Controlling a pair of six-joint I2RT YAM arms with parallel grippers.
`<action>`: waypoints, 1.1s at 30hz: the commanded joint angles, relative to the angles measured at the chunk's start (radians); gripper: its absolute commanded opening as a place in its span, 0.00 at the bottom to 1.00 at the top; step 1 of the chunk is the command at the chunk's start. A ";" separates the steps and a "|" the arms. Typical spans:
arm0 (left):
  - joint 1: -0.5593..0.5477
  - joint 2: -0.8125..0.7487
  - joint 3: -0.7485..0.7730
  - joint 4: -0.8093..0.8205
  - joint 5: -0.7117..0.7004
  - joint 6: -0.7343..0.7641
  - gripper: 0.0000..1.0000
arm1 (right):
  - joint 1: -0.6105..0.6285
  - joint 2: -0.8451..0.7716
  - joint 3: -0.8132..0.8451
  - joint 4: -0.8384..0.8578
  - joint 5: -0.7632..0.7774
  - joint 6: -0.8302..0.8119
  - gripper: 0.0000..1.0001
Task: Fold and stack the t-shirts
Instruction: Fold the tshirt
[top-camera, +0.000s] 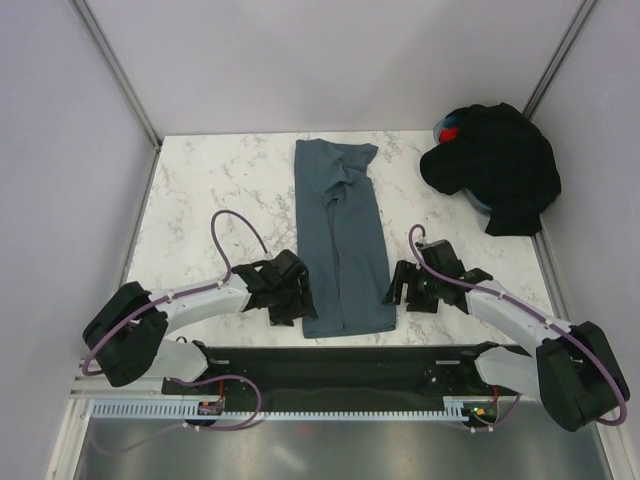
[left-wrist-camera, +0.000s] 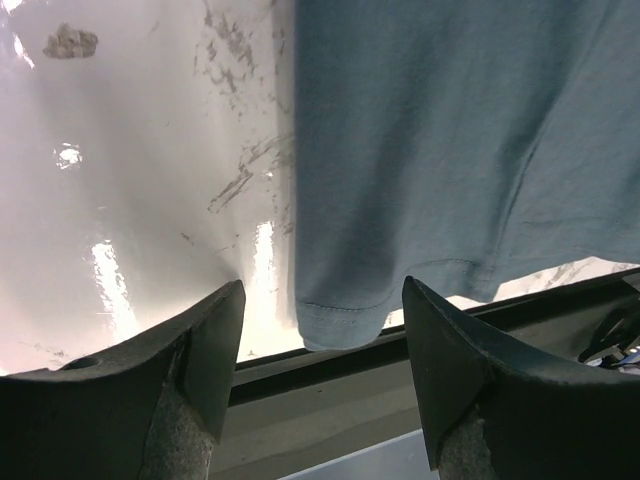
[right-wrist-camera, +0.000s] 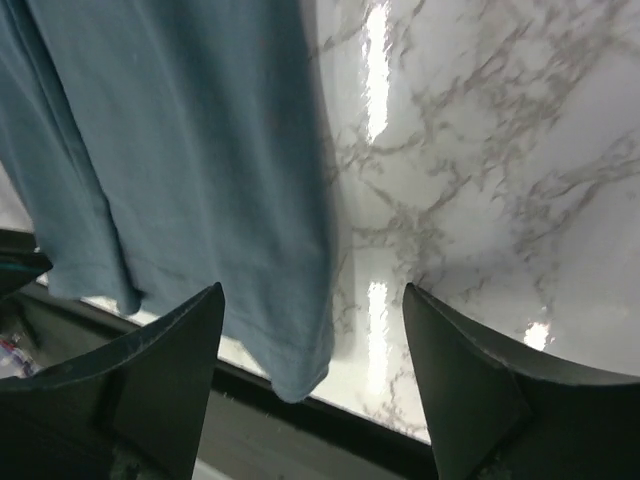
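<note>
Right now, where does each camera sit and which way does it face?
Top: above and behind the arms, looking down on the table, grey shirt and black shirts; both arms show.
Left wrist: on the left gripper, facing the shirt's near left corner; its two fingers show.
Right wrist: on the right gripper, facing the near right corner; its fingers show.
Shared: all see the grey shirt's near hem.

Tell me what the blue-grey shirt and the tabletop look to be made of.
Blue-grey shirt: soft matte cloth, probably cotton knit; it creases near the collar and has a stitched hem. Tabletop: glossy white slab with grey veining, mirroring the lights; marble or a marble-look laminate, cannot tell which.
</note>
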 joint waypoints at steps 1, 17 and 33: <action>-0.015 -0.008 -0.035 0.061 0.014 -0.051 0.71 | 0.016 -0.040 -0.091 0.049 -0.060 0.069 0.79; -0.060 0.021 -0.130 0.166 0.054 -0.093 0.46 | 0.051 -0.117 -0.239 0.067 -0.070 0.120 0.15; -0.161 -0.220 0.052 -0.195 -0.028 -0.064 0.02 | 0.143 -0.463 -0.123 -0.342 -0.012 0.264 0.00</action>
